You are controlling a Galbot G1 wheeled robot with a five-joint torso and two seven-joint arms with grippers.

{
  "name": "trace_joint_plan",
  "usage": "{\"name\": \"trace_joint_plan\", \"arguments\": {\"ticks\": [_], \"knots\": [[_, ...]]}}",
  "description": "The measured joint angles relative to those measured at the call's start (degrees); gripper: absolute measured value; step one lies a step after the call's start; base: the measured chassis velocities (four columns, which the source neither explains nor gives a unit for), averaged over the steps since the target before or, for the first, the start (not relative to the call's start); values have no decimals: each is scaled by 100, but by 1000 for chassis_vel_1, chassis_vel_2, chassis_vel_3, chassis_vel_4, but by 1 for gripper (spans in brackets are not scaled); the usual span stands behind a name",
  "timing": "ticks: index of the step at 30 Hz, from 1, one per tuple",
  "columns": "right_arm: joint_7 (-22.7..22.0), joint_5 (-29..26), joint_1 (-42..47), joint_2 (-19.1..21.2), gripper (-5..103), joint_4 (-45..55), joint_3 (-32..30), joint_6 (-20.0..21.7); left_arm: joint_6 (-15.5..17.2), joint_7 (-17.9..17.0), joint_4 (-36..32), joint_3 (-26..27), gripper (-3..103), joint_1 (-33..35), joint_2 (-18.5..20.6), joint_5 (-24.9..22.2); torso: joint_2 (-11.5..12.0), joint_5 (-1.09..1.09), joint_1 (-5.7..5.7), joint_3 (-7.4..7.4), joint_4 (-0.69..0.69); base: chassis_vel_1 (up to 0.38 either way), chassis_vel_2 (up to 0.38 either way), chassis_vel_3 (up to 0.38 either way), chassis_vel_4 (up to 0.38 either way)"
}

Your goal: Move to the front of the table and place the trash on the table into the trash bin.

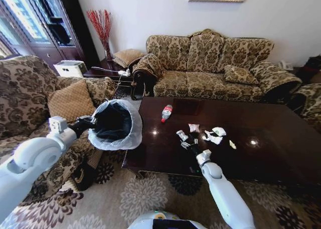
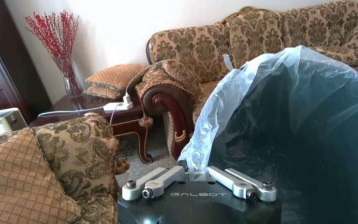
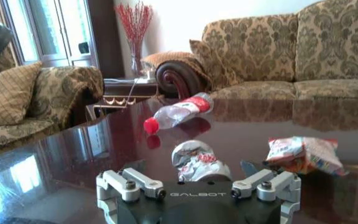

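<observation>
Patterned sofas (image 1: 210, 63) ring the room where we stand at the near edge of the glossy mahogany coffee table (image 1: 261, 149). Our left gripper (image 2: 197, 179) is clamped on the bag-lined rim of the black trash bin (image 1: 113, 123), holding it tipped in the air beside the table's end, mouth toward us.

Our right gripper (image 3: 199, 186) hangs low over the tabletop with its fingers spread apart, and the crushed silver can (image 3: 195, 161) sits right between them, just ahead of the palm. Beyond it and off toward the bin lies the clear plastic bottle (image 3: 179, 111) on its side, red cap toward us. Just to the other side of the gripper sits a crumpled snack wrapper (image 3: 303, 153); white tissues (image 1: 214, 135) lie a little farther that way.

We judge the can light, stiff where creased and likely slippery on this polish, so squeezing across its flattened middle looks best.
</observation>
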State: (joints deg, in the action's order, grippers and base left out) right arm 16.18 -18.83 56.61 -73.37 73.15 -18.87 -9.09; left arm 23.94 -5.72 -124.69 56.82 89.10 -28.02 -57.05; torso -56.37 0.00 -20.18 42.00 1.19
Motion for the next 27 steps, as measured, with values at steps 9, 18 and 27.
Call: {"name": "trace_joint_plan", "arguments": {"ticks": [9,18,27], "knots": [[-153,103,-165,-80,87,-211,83,155,-60,-10,80,-55,0,-95,2,0,0,0,0,0,0,0,0,0,0],[-148,109,-146,-66,50,-226,92,167,-66,-12,100,-69,0,-102,-10,0,0,0,0,0,0,0,0,0,0],[-157,53,-59,-1,46,-73,25,179,-66,-11,88,-46,0,-89,-4,-7,0,0,0,0,0,0,0,0,0]]}}
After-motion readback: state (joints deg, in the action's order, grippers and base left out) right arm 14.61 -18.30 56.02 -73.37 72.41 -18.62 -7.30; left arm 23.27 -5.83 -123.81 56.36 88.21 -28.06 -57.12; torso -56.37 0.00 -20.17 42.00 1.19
